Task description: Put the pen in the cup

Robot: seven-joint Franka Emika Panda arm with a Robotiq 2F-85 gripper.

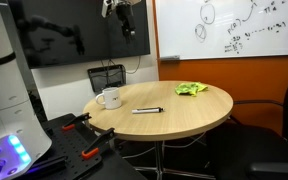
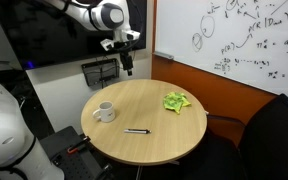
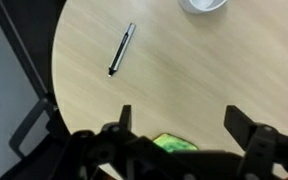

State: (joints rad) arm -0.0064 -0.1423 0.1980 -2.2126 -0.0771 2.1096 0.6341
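Pen (image 3: 121, 50) is lying flat on the light wood tabletop (image 3: 214, 70), well apart from the hand (image 3: 184, 125). In the wrist view it sits at roughly 11 o'clock from the hand, slanted so its upper end points toward 1 o'clock. The hand's two fingers (image 3: 124, 118) are spread wide with nothing gripped between them.

In an exterior view the hand (image 2: 127, 60) hangs high over the far side of the round tabletop, and the pen (image 2: 136, 131) is down near the front edge, at about 4 o'clock from the white cup (image 2: 104, 112) and clear of it.

Stuff that's tricky to see:
- The cup (image 3: 202, 5) is chopped off by the top edge of the wrist view at about 12 o'clock, so only part of it shows.
- A green cloth (image 3: 169, 143) peeks out low between the fingers in the wrist view, mostly covered by the hand's dark body.
- In an exterior view the hand (image 1: 124, 15) sits right at the top edge, dark against a dark screen, so its jaws can't be read there.
- The pen is too small in both exterior views to tell which end is the tip.
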